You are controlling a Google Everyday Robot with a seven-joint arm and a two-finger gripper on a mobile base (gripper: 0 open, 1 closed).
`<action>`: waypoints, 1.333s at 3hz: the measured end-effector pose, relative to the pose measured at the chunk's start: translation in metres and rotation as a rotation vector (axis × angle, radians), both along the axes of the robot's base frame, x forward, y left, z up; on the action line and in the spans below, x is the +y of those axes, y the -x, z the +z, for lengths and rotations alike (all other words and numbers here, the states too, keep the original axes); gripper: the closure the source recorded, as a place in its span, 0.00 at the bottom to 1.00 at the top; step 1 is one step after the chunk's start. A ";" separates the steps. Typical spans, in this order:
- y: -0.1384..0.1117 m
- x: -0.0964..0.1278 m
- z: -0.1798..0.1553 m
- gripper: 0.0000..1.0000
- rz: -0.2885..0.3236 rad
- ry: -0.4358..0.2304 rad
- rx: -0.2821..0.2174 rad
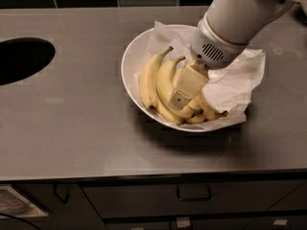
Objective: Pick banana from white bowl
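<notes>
The white bowl (130,56) sits on the steel counter, lined on its right side with crumpled white paper (232,83). A bunch of yellow bananas (154,80) lies in it, stems pointing to the back. My gripper (180,98) reaches down from the upper right on the white arm (240,13) and is low over the middle bananas, at or just above their surface. It hides parts of the right-hand bananas.
A dark oval opening (19,59) is cut into the counter (86,128) at the left. Dark tiles run along the back. Below the front edge are drawers with a handle (194,195).
</notes>
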State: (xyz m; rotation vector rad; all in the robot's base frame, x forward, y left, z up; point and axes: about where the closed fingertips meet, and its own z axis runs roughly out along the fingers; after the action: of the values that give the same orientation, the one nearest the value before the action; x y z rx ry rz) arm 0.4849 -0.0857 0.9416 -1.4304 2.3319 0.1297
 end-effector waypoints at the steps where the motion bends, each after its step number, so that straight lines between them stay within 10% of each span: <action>1: 0.001 0.005 -0.004 0.35 -0.028 0.005 -0.015; 4: 0.017 0.020 -0.013 0.41 -0.084 0.062 0.000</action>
State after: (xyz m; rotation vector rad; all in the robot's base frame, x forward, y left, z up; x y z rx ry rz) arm 0.4681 -0.0653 0.9285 -1.3591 2.4113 0.0339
